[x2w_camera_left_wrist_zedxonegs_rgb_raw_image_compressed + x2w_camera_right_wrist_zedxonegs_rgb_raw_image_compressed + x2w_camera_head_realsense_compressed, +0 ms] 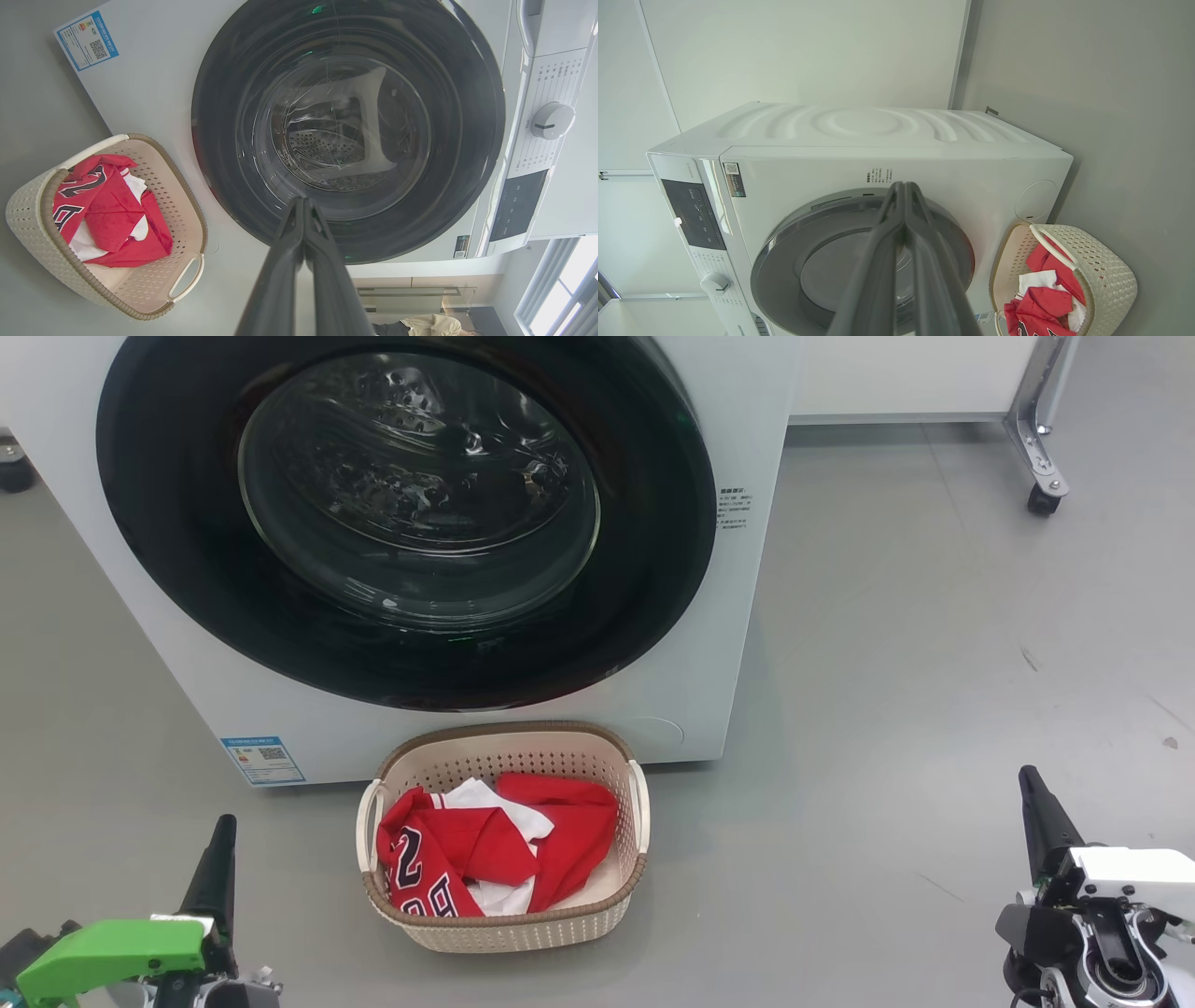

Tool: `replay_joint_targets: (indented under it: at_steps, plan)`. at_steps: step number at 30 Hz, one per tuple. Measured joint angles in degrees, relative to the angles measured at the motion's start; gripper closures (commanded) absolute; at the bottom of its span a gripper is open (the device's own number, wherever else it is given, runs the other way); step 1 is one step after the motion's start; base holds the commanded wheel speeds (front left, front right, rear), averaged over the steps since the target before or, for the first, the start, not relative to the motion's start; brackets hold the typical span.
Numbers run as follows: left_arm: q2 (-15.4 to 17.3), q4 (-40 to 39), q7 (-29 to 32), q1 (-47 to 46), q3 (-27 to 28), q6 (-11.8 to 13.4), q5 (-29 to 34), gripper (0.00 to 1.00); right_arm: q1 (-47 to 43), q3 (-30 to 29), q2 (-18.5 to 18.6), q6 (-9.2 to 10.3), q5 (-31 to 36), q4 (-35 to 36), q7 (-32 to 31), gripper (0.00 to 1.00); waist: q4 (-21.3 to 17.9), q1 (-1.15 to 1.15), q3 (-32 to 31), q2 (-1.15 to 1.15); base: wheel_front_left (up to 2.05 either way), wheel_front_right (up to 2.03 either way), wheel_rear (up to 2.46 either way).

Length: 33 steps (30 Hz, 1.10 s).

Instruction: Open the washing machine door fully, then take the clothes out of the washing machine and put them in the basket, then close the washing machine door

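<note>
Status: washing machine door [401, 523] sat flush against the white washing machine [747, 411], so it read as closed. Through the glass the drum [327, 149] showed bare steel, no red. The clothes [485, 849], red with white parts and numerals on one, lay heaped in the basket [504, 733].

Judgement: all three steps looked done. At most, a check that the door had latched was left.

Left pincer [303, 200]: fingers pressed together, holding nothing, touching nothing. The door was ahead of its tips and apart from them.

Right pincer [903, 184]: likewise pressed together and empty, aimed toward the machine, clear of it.

The basket stood on the floor [887, 709] ahead of both pincers and between them, just before the machine's front.
</note>
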<state>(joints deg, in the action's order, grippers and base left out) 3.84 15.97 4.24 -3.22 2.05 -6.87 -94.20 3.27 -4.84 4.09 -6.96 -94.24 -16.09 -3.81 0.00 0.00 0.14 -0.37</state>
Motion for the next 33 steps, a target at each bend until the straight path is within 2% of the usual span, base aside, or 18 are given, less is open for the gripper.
replay_joint_targets:
  at_steps: [33]
  plan:
    - [-0.16, 0.08, 0.02, -0.02, 0.13, 0.0, 0.0, 1.0, 0.08, -0.18, -0.03, 0.0, 0.0, -0.05, -0.01, 1.0, 0.0, 0.0, 0.0, 0.0, 0.0, 0.0, 0.0]
